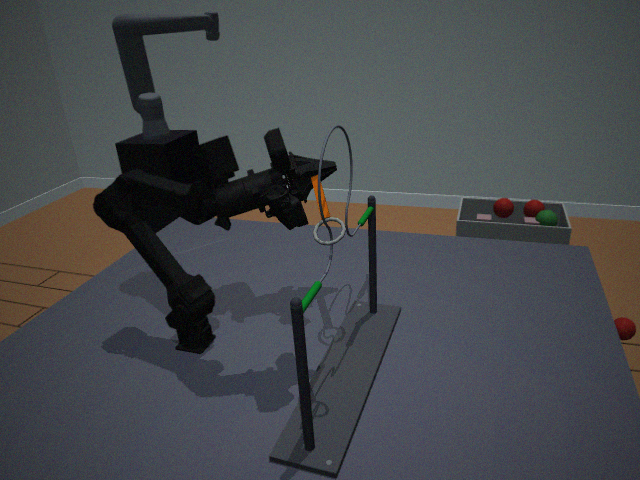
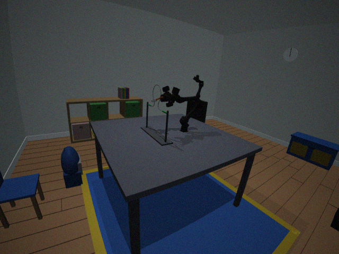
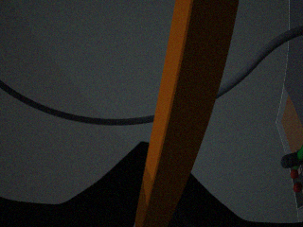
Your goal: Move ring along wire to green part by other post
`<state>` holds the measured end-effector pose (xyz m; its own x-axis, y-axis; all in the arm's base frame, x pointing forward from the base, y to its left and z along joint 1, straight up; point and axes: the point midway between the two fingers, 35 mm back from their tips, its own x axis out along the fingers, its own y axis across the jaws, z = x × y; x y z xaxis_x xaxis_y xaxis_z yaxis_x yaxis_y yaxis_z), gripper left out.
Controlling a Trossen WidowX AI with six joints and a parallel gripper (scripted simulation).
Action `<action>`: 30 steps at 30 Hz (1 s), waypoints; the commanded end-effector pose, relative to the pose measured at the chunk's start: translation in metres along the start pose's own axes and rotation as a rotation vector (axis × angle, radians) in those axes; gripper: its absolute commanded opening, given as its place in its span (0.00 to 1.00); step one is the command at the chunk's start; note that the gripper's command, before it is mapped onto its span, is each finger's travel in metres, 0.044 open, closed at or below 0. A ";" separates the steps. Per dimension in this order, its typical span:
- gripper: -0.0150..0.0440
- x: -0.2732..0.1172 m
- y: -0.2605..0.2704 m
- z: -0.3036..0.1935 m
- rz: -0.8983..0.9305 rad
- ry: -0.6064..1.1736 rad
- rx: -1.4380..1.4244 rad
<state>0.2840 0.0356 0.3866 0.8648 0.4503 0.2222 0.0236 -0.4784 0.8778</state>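
Note:
The ring (image 1: 326,242) is around the thin grey wire (image 1: 351,180) (image 3: 95,121), on its rising stretch above the green part (image 1: 311,295) of the nearer post (image 1: 303,372) in the top view. The orange handle (image 1: 320,197) (image 2: 158,98) (image 3: 189,85) slants up from the ring to my gripper (image 1: 325,167) (image 2: 162,97), which is shut on it. In the top view the wire loop crosses in front of my fingers; I cannot tell the gap. Whether the ring touches the wire is unclear. The other green part (image 1: 366,215) is by the farther post (image 1: 372,258).
Both posts stand on a flat grey base (image 1: 356,356) on the table (image 2: 153,164). The wire arches high beside my fingertips and dips low near the farther post in the top view. A tray (image 1: 511,232) of balls is beyond the table, and a red ball (image 1: 625,328) is past its right edge.

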 end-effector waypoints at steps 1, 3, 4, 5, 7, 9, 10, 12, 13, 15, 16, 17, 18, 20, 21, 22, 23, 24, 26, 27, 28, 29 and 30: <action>0.00 0.003 0.015 0.000 0.035 -0.026 0.064; 0.00 0.003 0.020 0.001 0.044 -0.025 0.085; 0.00 0.002 0.022 0.001 0.048 -0.025 0.094; 0.00 0.002 0.024 0.001 0.050 -0.024 0.101; 0.00 0.002 0.027 0.002 0.055 -0.023 0.113; 0.00 0.001 0.031 0.002 0.056 -0.022 0.123; 0.00 0.001 0.032 0.003 0.056 -0.022 0.125; 0.00 0.000 0.034 0.003 0.054 -0.021 0.127; 0.00 0.000 0.035 0.003 0.052 -0.021 0.126; 0.00 0.000 0.036 0.004 0.046 -0.021 0.121; 0.00 0.000 0.037 0.004 0.042 -0.021 0.118; 0.00 0.000 0.037 0.004 0.039 -0.021 0.114; 0.00 0.000 0.038 0.004 0.037 -0.021 0.112; 0.00 0.000 0.038 0.004 0.024 -0.022 0.097; 0.00 0.000 0.038 0.004 0.018 -0.022 0.090; 0.00 0.000 0.038 0.004 0.013 -0.023 0.083; 0.00 0.000 0.038 0.004 0.007 -0.023 0.076; 0.00 0.000 0.038 0.004 0.000 -0.024 0.067; 0.00 0.000 0.037 0.004 -0.013 -0.025 0.050; 0.00 0.000 0.037 0.004 -0.019 -0.025 0.041; 0.00 0.000 0.037 0.004 -0.026 -0.026 0.031; 0.00 0.000 0.036 0.004 -0.033 -0.027 0.021; 0.00 0.000 0.036 0.004 -0.040 -0.027 0.011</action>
<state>0.2872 0.0146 0.4152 0.8786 0.4358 0.1952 0.0627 -0.5104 0.8576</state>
